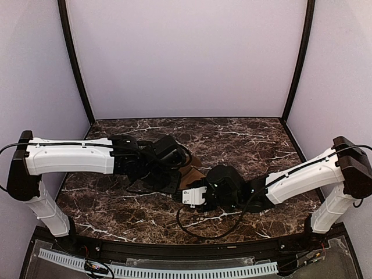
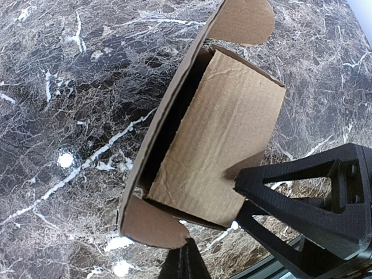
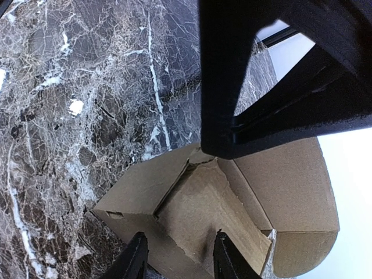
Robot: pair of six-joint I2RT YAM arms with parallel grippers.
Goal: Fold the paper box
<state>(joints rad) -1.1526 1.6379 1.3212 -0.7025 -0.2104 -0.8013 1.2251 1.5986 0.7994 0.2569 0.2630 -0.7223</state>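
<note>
The paper box (image 1: 190,172) is plain brown cardboard, partly folded, lying on the marble table between my two grippers. In the left wrist view the paper box (image 2: 221,122) shows a creased main panel, a dark gap along its left wall and a rounded flap at each end. My left gripper (image 2: 185,261) is shut, its tip pinching the lower rounded flap (image 2: 151,224). My right gripper (image 3: 180,256) is open, its fingers (image 3: 136,256) astride the box's near wall (image 3: 192,215). Its black trussed finger also shows in the left wrist view (image 2: 302,197), touching the panel's edge.
The dark marble table (image 1: 244,145) is enclosed by lilac walls and two black corner posts (image 1: 75,64). Both arms (image 1: 70,157) meet at the table's middle, with a loose black cable (image 1: 203,232) in front. A black rail (image 1: 174,250) runs along the near edge.
</note>
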